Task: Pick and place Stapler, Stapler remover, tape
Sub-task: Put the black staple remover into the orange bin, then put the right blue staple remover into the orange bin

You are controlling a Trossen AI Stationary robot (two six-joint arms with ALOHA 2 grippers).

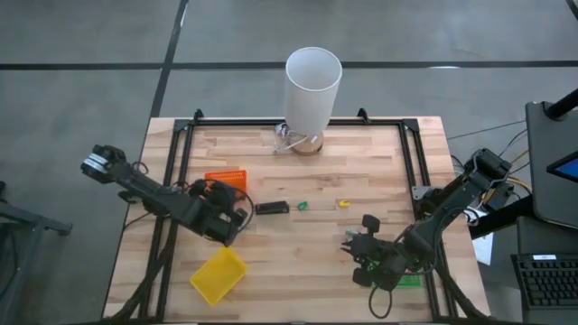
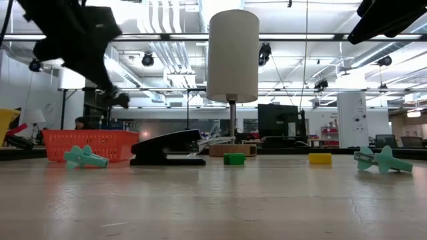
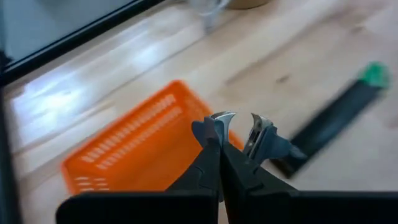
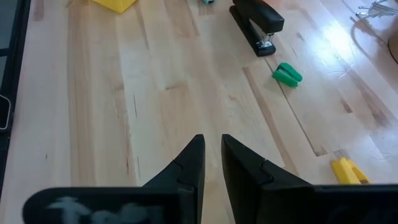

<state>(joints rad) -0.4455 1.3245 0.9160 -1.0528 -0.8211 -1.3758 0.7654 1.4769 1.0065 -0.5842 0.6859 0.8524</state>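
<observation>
My left gripper (image 3: 221,148) (image 1: 233,221) hangs above the table's left part, just near of the orange tray (image 1: 226,178), and is shut on nothing. The black stapler (image 1: 272,208) (image 4: 256,25) lies flat on the wood at mid-table. A small green tape (image 1: 302,205) (image 4: 286,73) and a small yellow tape (image 1: 344,203) (image 4: 348,169) lie to its right. My right gripper (image 4: 211,146) (image 1: 357,257) hovers over the near right part, its fingers a narrow gap apart with nothing between them. My left gripper holds nothing between its two fingers. The remover's grey metal claws (image 3: 225,117) lie well below the fingertips. The fingers slant downward, and the remover lies on the table.
A yellow tray (image 1: 219,275) sits near the front left, and a green tray (image 1: 408,281) lies under the right arm. A tall white cylinder (image 1: 313,86) on a stand rises at the far middle. Black rails (image 1: 181,144) frame the table. Two teal pieces (image 2: 83,157) (image 2: 383,160) show in the low view.
</observation>
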